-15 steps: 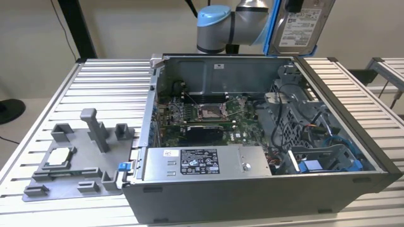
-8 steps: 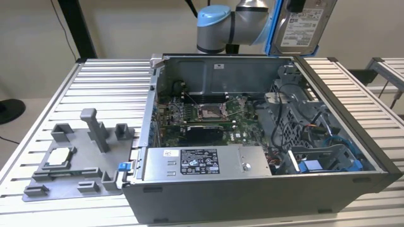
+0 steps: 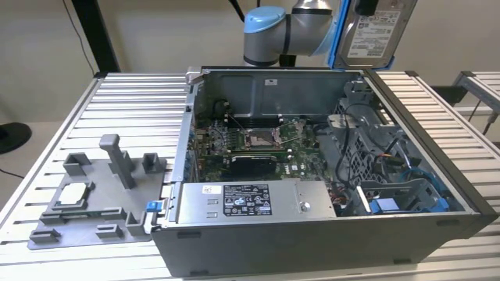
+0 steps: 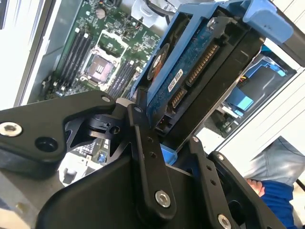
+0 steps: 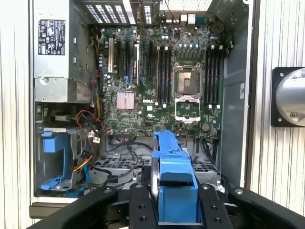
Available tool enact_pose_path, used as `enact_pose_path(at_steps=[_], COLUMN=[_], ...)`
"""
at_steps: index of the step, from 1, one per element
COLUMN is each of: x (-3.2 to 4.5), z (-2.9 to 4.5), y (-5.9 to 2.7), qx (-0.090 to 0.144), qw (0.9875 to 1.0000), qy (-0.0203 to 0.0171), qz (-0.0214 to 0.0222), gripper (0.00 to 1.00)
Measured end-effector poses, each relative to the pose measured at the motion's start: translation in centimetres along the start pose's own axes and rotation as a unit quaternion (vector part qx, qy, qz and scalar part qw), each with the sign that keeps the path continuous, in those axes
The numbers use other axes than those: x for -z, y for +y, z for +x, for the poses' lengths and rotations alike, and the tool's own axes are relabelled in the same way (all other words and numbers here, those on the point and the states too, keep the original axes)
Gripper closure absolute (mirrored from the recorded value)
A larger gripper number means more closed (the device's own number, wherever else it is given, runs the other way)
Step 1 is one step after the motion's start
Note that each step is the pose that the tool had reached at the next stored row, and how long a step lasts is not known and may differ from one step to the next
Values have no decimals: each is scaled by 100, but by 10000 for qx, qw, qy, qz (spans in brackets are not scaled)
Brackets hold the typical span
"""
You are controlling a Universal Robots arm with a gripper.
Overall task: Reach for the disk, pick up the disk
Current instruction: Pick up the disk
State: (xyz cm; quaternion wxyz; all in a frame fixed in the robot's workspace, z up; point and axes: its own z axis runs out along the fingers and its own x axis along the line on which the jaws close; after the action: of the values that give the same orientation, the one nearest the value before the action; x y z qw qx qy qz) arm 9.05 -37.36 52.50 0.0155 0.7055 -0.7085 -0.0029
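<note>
The disk [image 3: 373,32] is lifted high in the air, well above the open computer case [image 3: 312,175], over the case's far right corner as the exterior view shows it. It hangs upright, with its white label toward the camera and its blue bracket [image 3: 338,35] along the edge that faces the arm [image 3: 289,29].

The gripper [image 4: 159,131] is clamped on the disk: in the second wrist view the black fingers [image 4: 143,143] press on both sides of the drive near its connector end, and the underside with its blue circuit board (the gold contacts are visible) faces toward the wrist camera. In the first wrist view the gripper [image 5: 171,191] holds the same disk [image 5: 153,181] edge-on, the blue bracket [image 5: 174,176] sitting between the two finger links, directly over the inside of the case.

Below the disk, inside the case, lie the green motherboard [image 5: 157,86] with the empty processor socket [image 5: 188,78], the power supply [image 3: 250,202] with its white and black labels at the near wall, and a blue drive bay [image 3: 402,202] at the near right corner. To the exterior view's left of the case, on the ribbed metal table [image 3: 117,99], rests a grey plastic stand [image 3: 93,193] with upright posts; it touches the table and lies just beside the case wall.

A person's blue sleeve [image 4: 281,195] shows in the second wrist view, beyond the case.
</note>
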Motion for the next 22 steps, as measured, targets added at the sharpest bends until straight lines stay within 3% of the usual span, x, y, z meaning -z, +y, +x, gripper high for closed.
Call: enact_pose_path(at_steps=[4,22], x=[0,-3], z=[14,214], y=[0,-23], qx=[0,0], qw=[10000,10000], qy=[1,0], qz=[0,-1], gripper=[100,100])
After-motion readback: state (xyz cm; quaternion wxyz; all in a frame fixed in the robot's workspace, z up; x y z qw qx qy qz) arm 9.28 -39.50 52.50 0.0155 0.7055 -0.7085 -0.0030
